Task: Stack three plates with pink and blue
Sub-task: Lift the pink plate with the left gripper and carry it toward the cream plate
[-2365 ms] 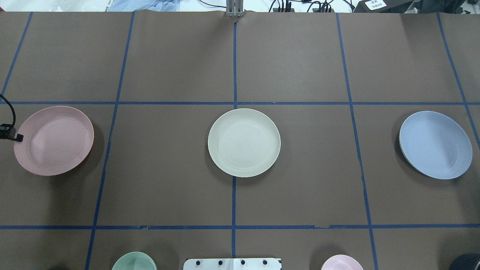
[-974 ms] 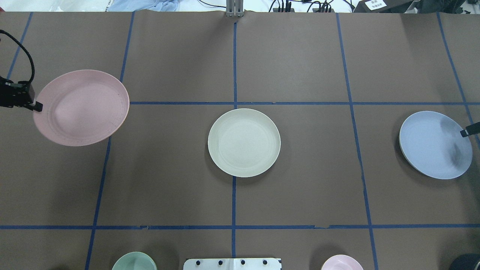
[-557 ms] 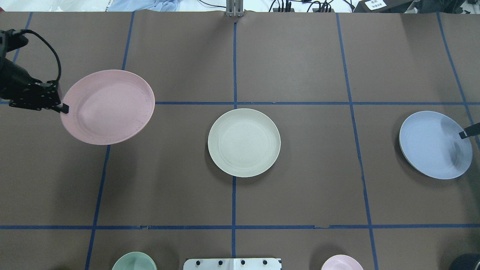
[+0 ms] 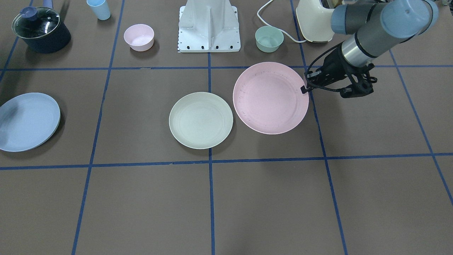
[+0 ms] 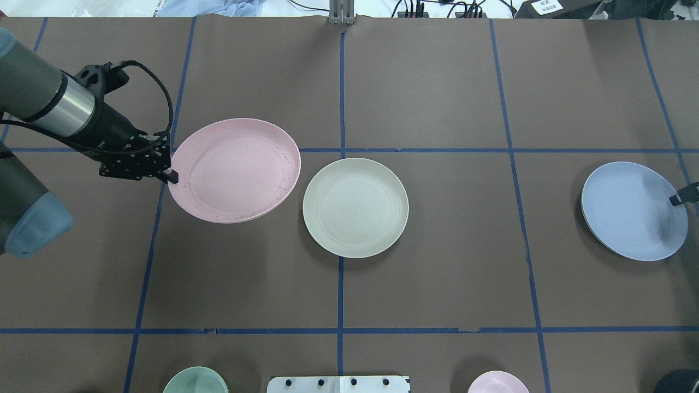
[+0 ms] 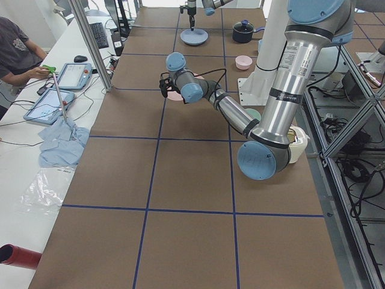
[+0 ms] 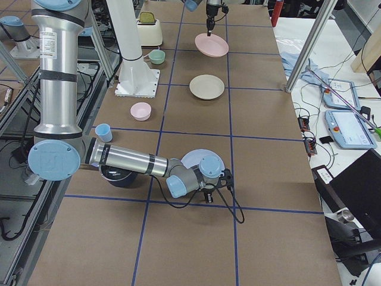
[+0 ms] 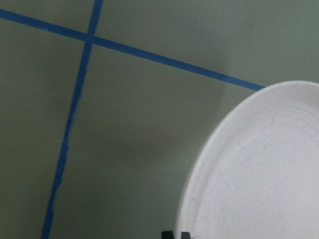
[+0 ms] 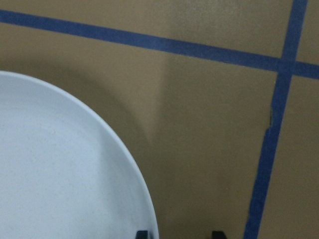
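My left gripper (image 5: 170, 177) is shut on the left rim of the pink plate (image 5: 235, 170) and holds it tilted above the table, just left of the cream plate (image 5: 355, 207). The front view shows the pink plate (image 4: 270, 98) next to the cream plate (image 4: 200, 119), their rims nearly meeting. The left wrist view shows the pink plate's rim (image 8: 259, 174) between the closed fingertips. The blue plate (image 5: 628, 210) lies at the right. My right gripper (image 5: 682, 196) is open, its fingers astride the blue plate's (image 9: 60, 169) right rim.
A green bowl (image 4: 269, 38) and a pink bowl (image 4: 139, 36) stand either side of the robot base (image 4: 209, 26). A lidded dark pot (image 4: 40, 28), a light blue cup (image 4: 100, 9) and a cream toaster (image 4: 313, 19) stand along the robot's edge.
My left gripper has lifted the pink plate off the table and carried it right, up to the cream plate. My right gripper has come in at the blue plate's right rim.
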Motion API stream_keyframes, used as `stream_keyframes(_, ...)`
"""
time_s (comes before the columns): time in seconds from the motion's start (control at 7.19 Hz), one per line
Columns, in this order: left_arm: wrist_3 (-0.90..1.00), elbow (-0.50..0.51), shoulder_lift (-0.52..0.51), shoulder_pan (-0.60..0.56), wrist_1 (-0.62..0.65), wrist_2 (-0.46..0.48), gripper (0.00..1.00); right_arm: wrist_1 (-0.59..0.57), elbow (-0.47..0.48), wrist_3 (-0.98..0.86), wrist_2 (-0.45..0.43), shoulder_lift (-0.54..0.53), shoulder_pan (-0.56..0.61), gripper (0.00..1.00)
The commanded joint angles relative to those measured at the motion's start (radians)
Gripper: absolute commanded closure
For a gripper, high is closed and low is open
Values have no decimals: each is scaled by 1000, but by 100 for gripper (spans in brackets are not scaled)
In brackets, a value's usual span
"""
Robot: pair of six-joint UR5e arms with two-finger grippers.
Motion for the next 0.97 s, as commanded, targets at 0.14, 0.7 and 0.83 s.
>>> stream_keyframes(0.14,-38,-1,-21,22,0,2,100,0,-1,2,9,0,-12,89)
stream_keyframes(0.7,-153,14,-94,131,-2,45,100,5,17,0,129,15,-11,100)
stream_keyframes(0.83,-207,22,-124,187,-5,101,100,6,35,-1,136,15,-9,100)
